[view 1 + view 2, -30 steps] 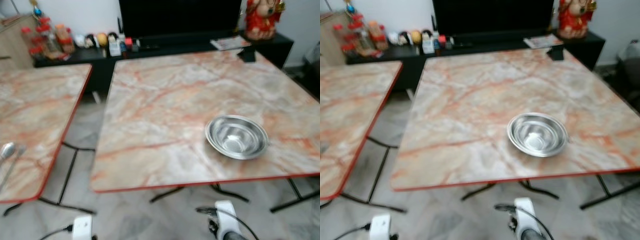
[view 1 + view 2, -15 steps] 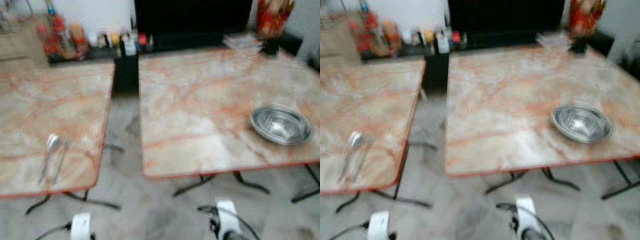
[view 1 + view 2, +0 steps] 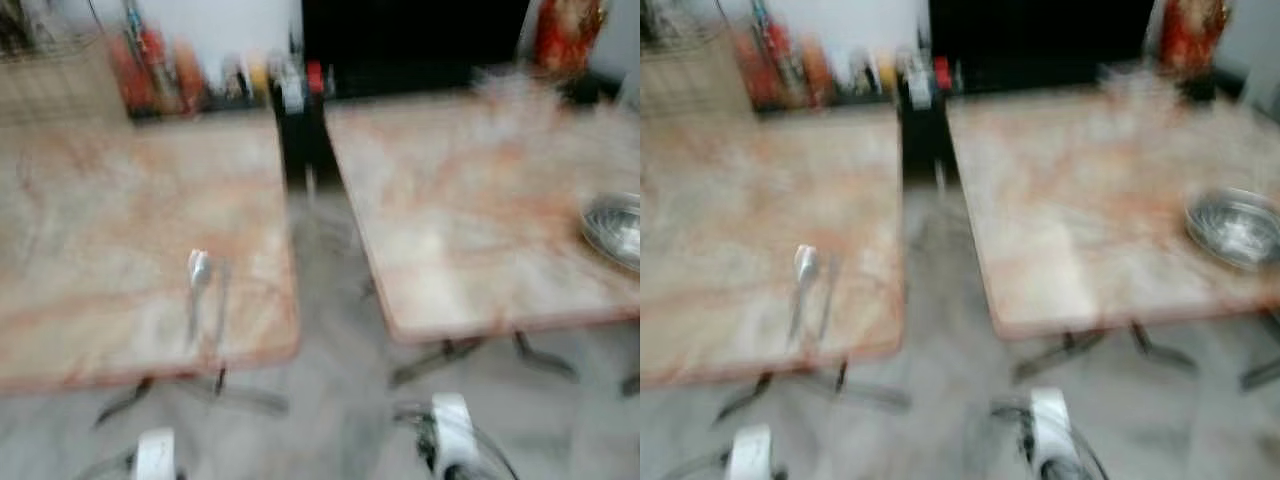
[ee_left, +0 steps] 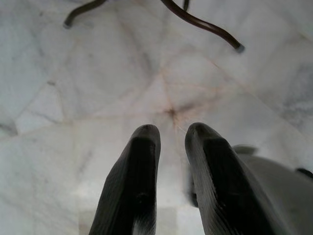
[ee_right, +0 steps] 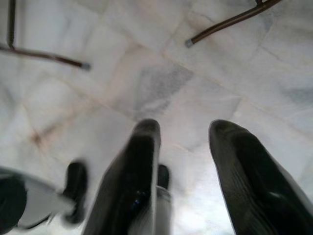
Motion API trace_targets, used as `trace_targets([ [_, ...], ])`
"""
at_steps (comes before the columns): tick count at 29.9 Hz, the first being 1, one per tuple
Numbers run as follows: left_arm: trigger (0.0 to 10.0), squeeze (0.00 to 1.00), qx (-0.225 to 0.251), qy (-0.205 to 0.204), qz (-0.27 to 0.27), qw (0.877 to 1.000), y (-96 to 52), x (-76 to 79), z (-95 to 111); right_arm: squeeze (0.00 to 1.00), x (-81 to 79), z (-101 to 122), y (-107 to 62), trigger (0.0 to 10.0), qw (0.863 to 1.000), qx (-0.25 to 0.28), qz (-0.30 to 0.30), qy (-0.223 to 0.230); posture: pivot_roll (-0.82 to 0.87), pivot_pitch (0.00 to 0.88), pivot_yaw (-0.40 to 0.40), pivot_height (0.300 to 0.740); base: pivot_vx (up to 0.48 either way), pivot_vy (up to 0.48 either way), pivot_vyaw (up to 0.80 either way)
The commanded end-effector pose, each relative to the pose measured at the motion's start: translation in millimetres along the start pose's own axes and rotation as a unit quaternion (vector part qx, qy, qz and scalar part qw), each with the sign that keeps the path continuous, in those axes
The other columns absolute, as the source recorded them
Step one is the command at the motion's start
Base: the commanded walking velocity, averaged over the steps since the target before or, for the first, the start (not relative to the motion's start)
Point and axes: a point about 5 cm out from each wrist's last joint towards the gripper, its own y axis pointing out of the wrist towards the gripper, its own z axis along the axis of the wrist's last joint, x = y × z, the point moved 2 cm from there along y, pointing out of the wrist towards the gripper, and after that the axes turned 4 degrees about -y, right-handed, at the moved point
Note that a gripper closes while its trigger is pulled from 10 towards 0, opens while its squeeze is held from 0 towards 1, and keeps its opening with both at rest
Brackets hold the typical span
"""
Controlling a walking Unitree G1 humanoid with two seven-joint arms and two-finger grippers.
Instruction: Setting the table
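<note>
grippers: left gripper (image 4: pixel 166 134) slightly apart, right gripper (image 5: pixel 183 132) apart, both empty over floor (image 4: pixel 73 98)
target: spoon (image 3: pixel 198 270) on left table (image 3: pixel 80 220)
advice: stop square to table edge, then reach
bowl (image 3: pixel 1235 225): on right table (image 3: pixel 1080 180)

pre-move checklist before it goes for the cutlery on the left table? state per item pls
1. Head views sharp enough to aim: not ok, blurred.
2. Metal spoon and the thin utensil beside it lie on the left marble-pattern table: ok; second utensil's type cannot tell.
3. Left gripper holds nothing, fingers apart, over the floor: ok.
4. Right gripper holds nothing, open: ok.
5. Round steel bowl sits on the right marble-pattern table: ok.
6. Cutlery within reach: cannot tell.
</note>
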Motion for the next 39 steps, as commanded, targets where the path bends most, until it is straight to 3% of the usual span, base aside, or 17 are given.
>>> trace_targets([
  [1,10.0,0.00,0.002,-0.009,0.016,1.000,-0.3,-9.9,1,0.00,-9.9,9,2.1,10.0,1.000,0.012,0.011,0.004,0.00,0.000,0.013,0.732,0.000,0.480,0.00],
  [14,10.0,0.00,0.007,-0.001,0.006,1.000,2.1,-3.0,9,0.00,-7.0,9,1.8,10.0,1.000,0.013,0.003,0.014,-0.02,0.000,0.021,0.732,0.000,0.453,0.00],
  [24,10.0,0.00,0.015,0.005,-0.001,1.000,1.6,2.0,8,0.00,-9.8,8,1.8,10.0,1.000,0.013,0.003,0.012,-0.02,0.000,0.034,0.732,0.000,0.000,0.00],
  [39,10.0,0.00,0.003,-0.004,0.008,1.000,-0.8,-5.0,-1,0.00,-11.8,3,1.1,10.0,1.000,0.007,0.007,0.007,0.00,0.000,0.031,0.732,0.000,0.076,0.00],
])
